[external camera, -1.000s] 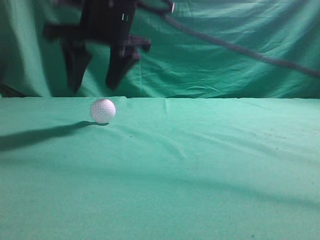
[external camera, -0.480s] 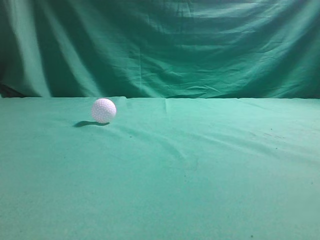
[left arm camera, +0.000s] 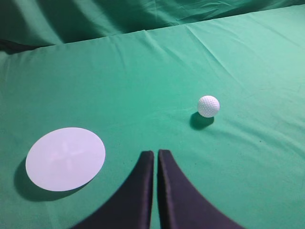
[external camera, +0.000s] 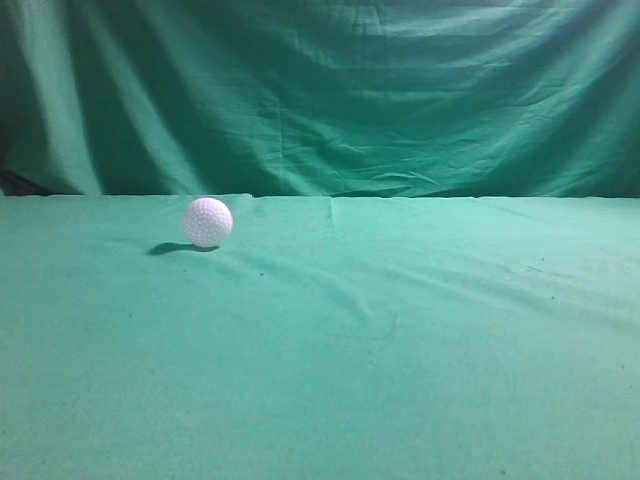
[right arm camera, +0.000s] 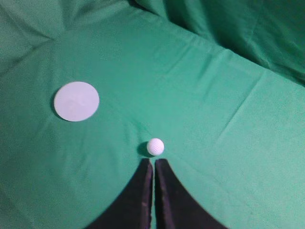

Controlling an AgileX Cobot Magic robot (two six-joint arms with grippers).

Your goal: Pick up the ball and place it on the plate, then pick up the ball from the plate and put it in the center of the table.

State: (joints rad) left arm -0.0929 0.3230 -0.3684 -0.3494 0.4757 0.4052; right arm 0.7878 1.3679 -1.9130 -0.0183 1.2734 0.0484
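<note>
Resting on table (external camera: 400,340): one ball (external camera: 207,221), one plate (left arm camera: 65,158); left tool (left arm camera: 155,155), right tool (right arm camera: 154,162) both closed, empty.

Dim, green-tinted light is falling from the upper right; the ball (external camera: 207,221) is casting a short dark shadow leftward on the table (external camera: 400,380); the exterior view is looking soft and grainy; the plate (left arm camera: 65,158) is glowing pale, shadowing its lower left edge.
</note>
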